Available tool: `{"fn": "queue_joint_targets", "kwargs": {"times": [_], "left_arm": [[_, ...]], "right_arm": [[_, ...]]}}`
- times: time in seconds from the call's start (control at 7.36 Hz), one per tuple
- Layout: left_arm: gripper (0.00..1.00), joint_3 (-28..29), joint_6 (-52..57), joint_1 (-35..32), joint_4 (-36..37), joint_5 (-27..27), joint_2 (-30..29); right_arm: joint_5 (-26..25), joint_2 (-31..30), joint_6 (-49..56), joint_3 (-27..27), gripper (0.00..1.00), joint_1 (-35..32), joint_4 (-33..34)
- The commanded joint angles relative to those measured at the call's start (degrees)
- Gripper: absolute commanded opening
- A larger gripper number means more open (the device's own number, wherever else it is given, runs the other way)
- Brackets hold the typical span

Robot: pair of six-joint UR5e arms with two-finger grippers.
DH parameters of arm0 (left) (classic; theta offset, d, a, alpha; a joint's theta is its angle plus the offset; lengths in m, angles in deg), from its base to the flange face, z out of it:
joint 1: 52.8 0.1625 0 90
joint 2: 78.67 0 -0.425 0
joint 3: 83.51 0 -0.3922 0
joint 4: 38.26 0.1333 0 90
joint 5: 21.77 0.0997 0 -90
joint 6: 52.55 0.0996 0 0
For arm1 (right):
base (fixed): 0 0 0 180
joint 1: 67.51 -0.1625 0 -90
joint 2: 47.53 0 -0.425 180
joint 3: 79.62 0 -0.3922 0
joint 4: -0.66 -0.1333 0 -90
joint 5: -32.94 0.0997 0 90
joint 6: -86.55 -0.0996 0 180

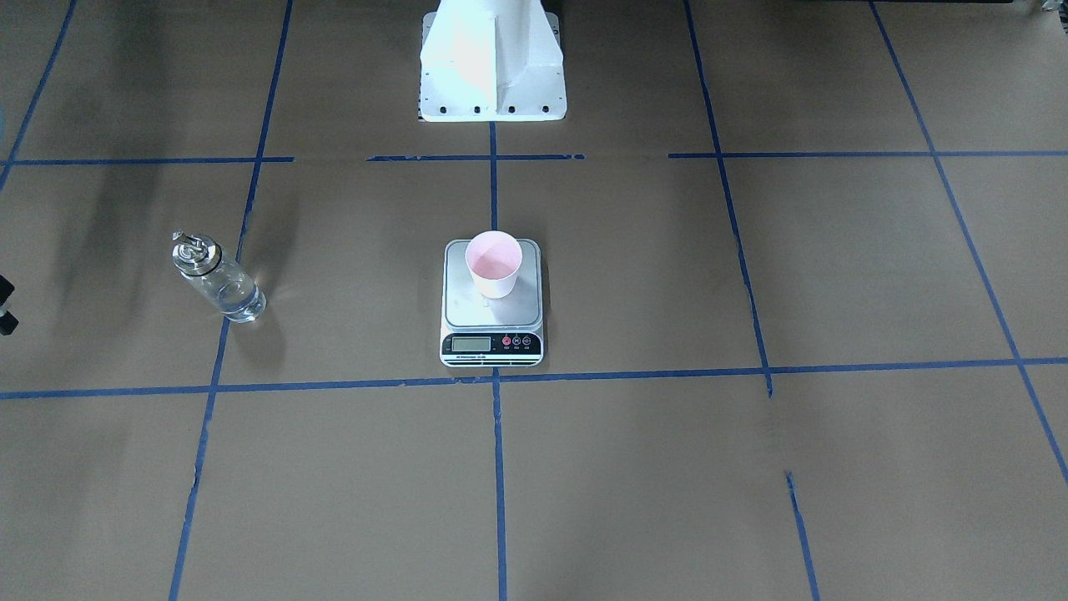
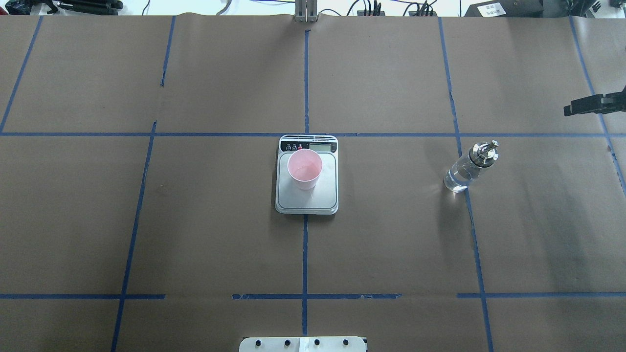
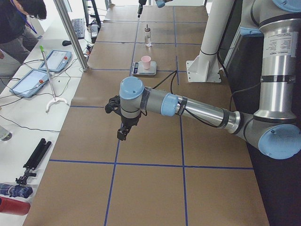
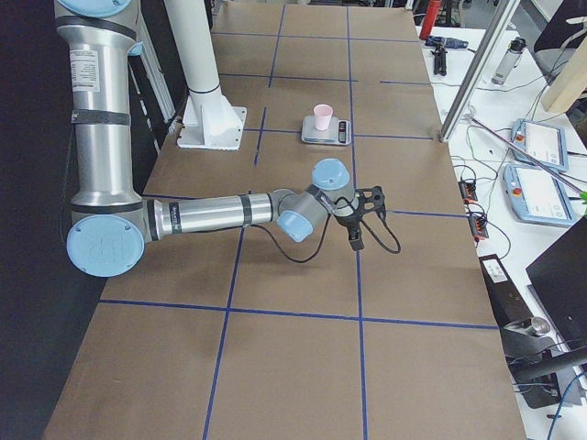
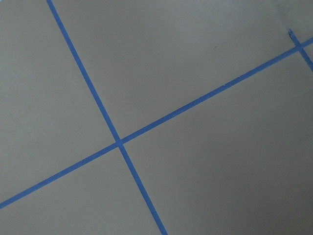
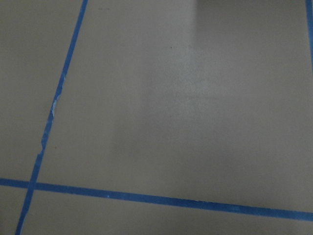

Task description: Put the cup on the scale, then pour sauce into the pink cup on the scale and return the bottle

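Cup (image 2: 304,169) upright on about the middle of the plate of the scale (image 2: 307,201), open end up, pale pink inside; whether it holds liquid cannot be told. The scale lies at the centre of the table (image 2: 391,244), over a blue tape line (image 2: 304,254), its display end turned away from the robot. Bottle (image 2: 469,166) upright on the table, well apart from the scale on the robot's right, against another tape line; silver collar and spout on top; clear sauce (image 2: 457,180) fills its lower part. Right gripper (image 4: 358,242) hangs above the table, beyond the bottle toward the operators' side, touching nothing; only a dark edge of it enters the overhead view, and whether its fingers are apart or together cannot be told. Left gripper (image 3: 122,135) hangs fingers down over bare paper, far from the scale; seen from the side only, so its state cannot be told. Both wrist views show brown paper and tape lines alone.
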Motion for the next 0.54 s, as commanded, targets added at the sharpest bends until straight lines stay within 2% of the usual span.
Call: {"fn": "queue_joint_targets", "kwargs": {"times": [0.0, 0.14, 0.41], "left_arm": [[1.00, 0.19, 0.26, -0.04, -0.01, 0.00, 0.55], [1.00, 0.63, 0.26, -0.04, -0.01, 0.00, 0.73], [1.00, 2.03, 0.26, 0.05, 0.25, -0.09, 0.99]], "right_arm": [[8.78, 2.38, 18.38, -0.25, 1.00, -8.68, 20.64], [9.77, 1.61, 22.03, -0.60, 1.00, -12.36, 27.08], [8.12, -2.25, 22.51, 0.01, 1.00, -13.89, 29.34]]}}
